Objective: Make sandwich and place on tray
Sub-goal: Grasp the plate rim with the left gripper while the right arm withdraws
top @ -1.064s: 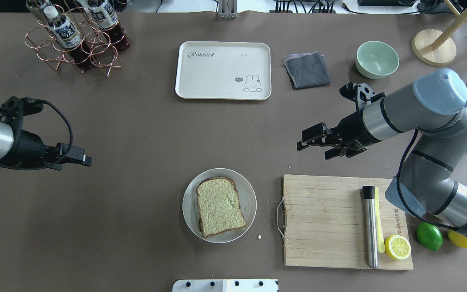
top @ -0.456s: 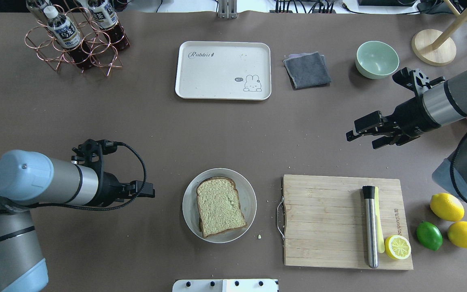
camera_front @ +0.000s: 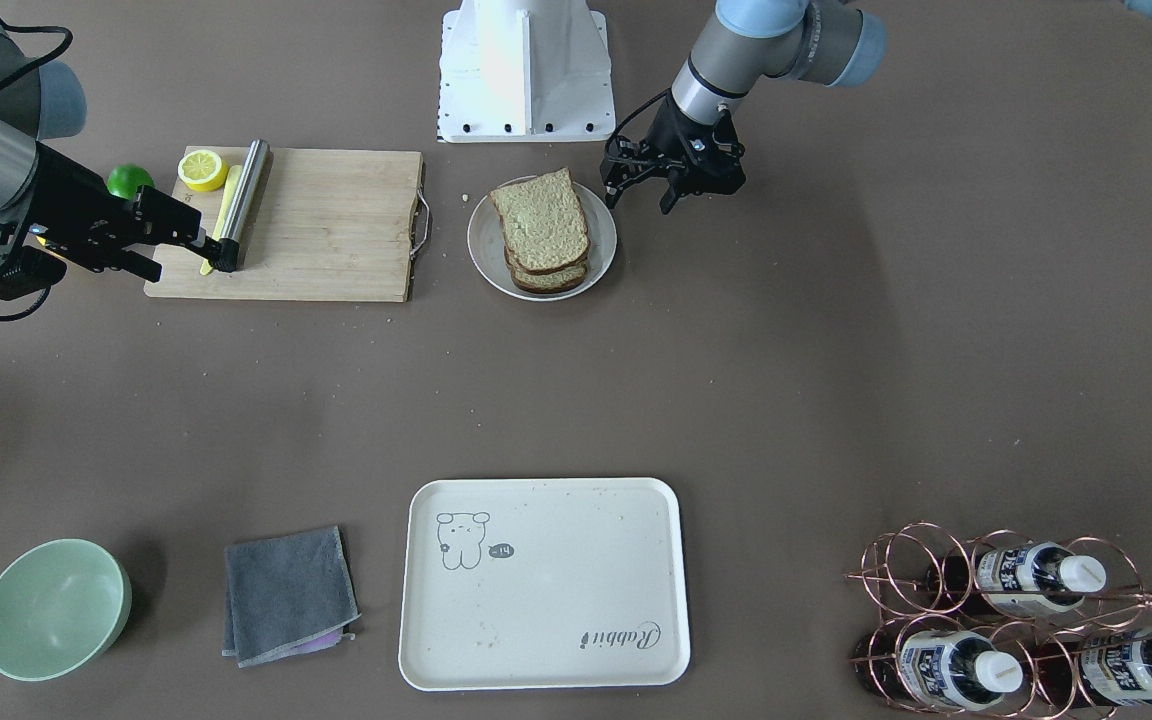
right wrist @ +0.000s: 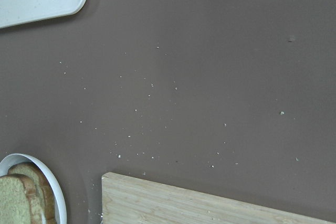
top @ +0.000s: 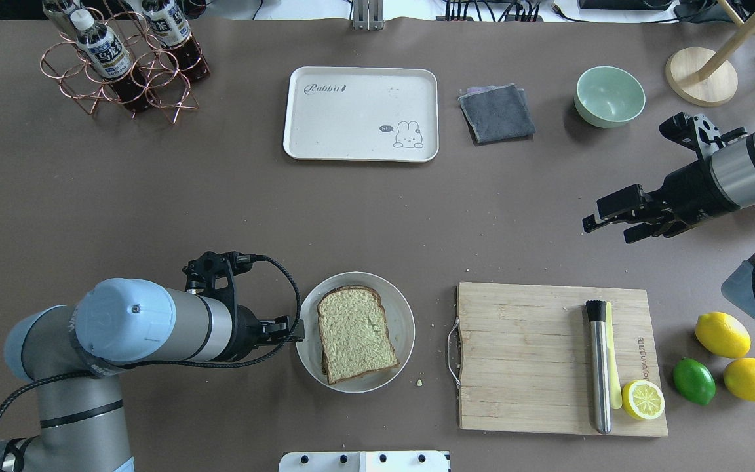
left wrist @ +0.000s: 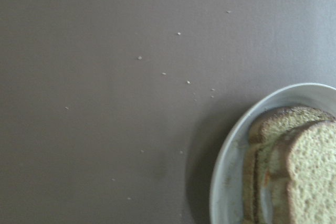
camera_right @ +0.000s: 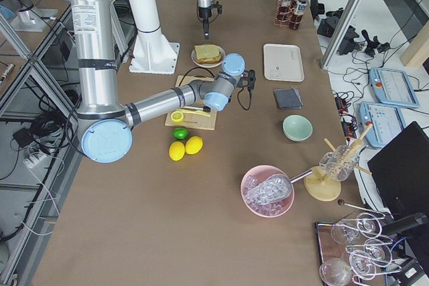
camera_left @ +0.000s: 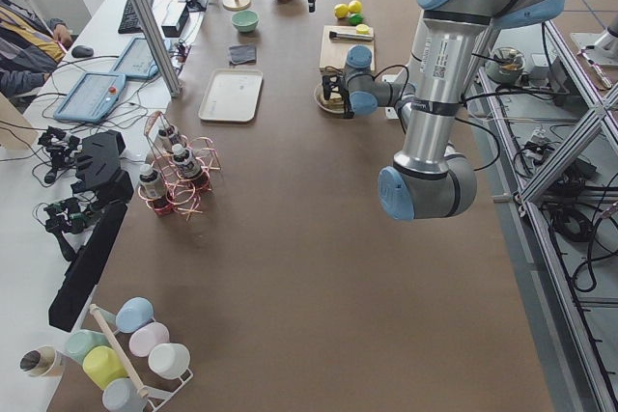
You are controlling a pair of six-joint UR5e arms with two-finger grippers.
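Note:
The sandwich (top: 354,334) lies on a round white plate (top: 404,308) at the table's near middle: two brown-crusted greenish slices stacked, the filling hidden. It also shows in the front view (camera_front: 541,228) and the left wrist view (left wrist: 299,171). My left gripper (top: 293,330) is open and empty, right beside the plate's left rim; in the front view (camera_front: 639,196) its fingers point down beside the plate. My right gripper (top: 607,231) is open and empty, above the table far to the right. The cream tray (top: 360,113) lies empty at the far middle.
A wooden cutting board (top: 528,354) with a metal rod (top: 599,367) and a half lemon (top: 643,399) lies right of the plate. Lemons (top: 721,334) and a lime (top: 693,381) lie beyond it. A grey cloth (top: 497,113), a green bowl (top: 609,96) and a bottle rack (top: 122,59) stand at the back.
My left arm has swung right and toward the near edge, bringing its gripper up to the plate's left rim. My right arm has drawn back to the right, away from the middle.

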